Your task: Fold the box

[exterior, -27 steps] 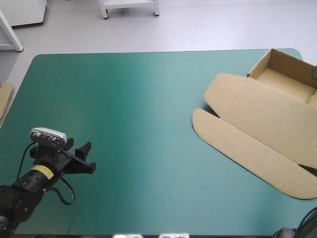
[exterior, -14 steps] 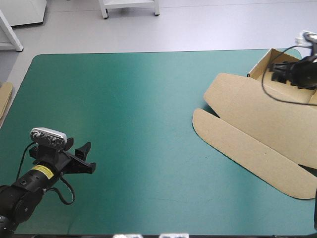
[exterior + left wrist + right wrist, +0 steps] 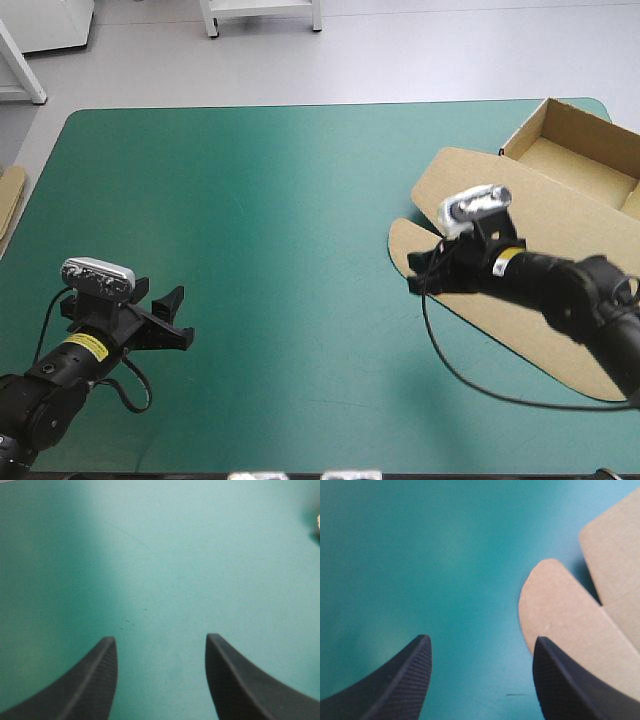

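Observation:
The brown box (image 3: 545,225) lies at the table's right side as an open tray (image 3: 578,150) near the far right corner, its lid flat toward the front. A long rounded flap (image 3: 500,310) ends the lid. My right gripper (image 3: 418,273) hovers open over the flap's rounded left end, pointing left. In the right wrist view the right gripper (image 3: 480,639) shows that rounded end (image 3: 555,612) just ahead of one finger, with nothing between the fingers. My left gripper (image 3: 180,318) rests open near the front left corner, far from the box. The left gripper (image 3: 160,638) has only teal-green cover ahead.
A strip of more brown board (image 3: 8,205) shows at the table's left edge. The teal-green cover (image 3: 280,200) stretches bare between the two arms.
The right arm came into view over the tray at the far right, then swept left and forward to the flap's rounded end. The left arm has not moved.

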Action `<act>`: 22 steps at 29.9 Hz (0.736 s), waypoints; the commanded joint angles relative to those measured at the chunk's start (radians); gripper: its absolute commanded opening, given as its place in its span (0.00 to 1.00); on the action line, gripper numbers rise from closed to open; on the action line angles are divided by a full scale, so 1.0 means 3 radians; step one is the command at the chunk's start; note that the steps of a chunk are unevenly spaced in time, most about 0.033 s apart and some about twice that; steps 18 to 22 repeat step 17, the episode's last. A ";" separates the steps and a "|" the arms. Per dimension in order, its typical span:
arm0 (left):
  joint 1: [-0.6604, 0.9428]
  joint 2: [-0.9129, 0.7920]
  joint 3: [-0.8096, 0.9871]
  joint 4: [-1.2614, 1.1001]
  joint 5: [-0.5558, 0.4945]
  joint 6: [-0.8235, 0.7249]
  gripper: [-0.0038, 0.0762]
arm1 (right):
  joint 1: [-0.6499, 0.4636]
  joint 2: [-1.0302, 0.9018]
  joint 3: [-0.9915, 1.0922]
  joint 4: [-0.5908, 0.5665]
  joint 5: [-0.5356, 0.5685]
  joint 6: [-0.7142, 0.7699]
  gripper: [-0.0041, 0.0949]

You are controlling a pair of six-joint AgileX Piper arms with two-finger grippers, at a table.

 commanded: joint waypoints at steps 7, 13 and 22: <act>-0.0008 -0.0013 0.0120 -0.0100 -0.0290 -0.0023 0.53 | 0.0321 -0.0631 0.1421 0.0010 -0.1441 0.0044 0.58; -0.0008 -0.0013 0.0120 -0.0128 -0.0357 -0.0023 0.53 | 0.0321 -0.0651 0.1446 0.0035 -0.1490 0.0031 0.57; -0.0008 -0.0013 0.0120 -0.0128 -0.0357 -0.0023 0.53 | 0.0321 -0.0651 0.1446 0.0035 -0.1496 0.0031 0.50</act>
